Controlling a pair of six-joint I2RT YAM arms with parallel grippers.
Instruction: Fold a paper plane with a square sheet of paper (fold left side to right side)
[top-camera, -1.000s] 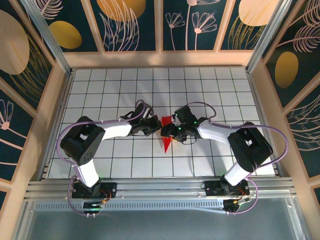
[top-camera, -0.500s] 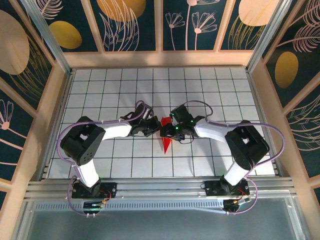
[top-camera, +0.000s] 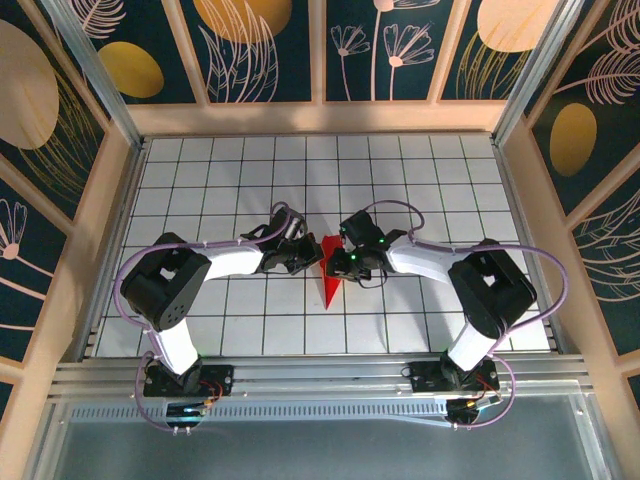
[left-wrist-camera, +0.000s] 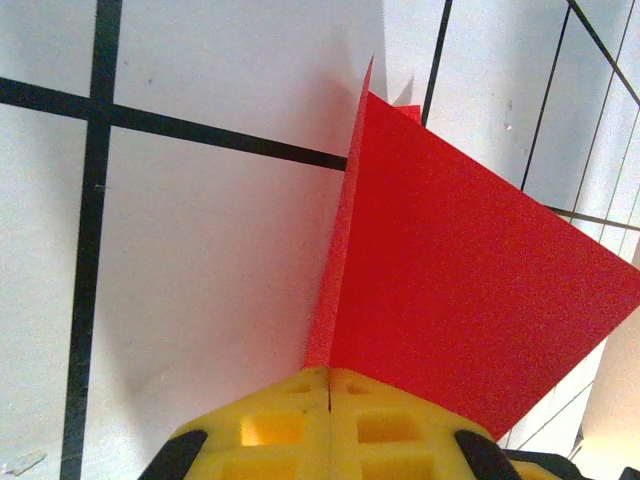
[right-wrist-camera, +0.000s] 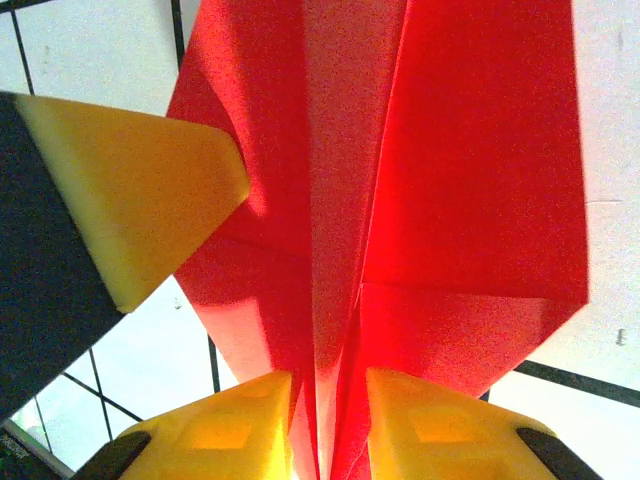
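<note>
The red paper plane (top-camera: 329, 282) lies mid-table with its sharp tip toward the near edge. My left gripper (top-camera: 311, 258) meets it from the left, my right gripper (top-camera: 339, 262) from the right. In the left wrist view my left gripper (left-wrist-camera: 330, 385) is shut on an upright edge of the paper plane (left-wrist-camera: 450, 270). In the right wrist view the plane's (right-wrist-camera: 470, 180) centre folds stand in the narrow gap of my right gripper (right-wrist-camera: 330, 420), whose yellow fingers (right-wrist-camera: 430, 420) are slightly apart. A left fingertip (right-wrist-camera: 130, 190) touches the paper from the left there.
The white grid table (top-camera: 440, 190) spreads all round the paper. Wooden side walls (top-camera: 100, 200) and an aluminium rail (top-camera: 320, 375) along the near edge bound it. Both arms' purple cables (top-camera: 135, 265) loop outward near their elbows.
My right gripper has partly closed at the plane's wide end, so its fingers now straddle the centre folds. The left gripper has kept its hold and hardly moved.
</note>
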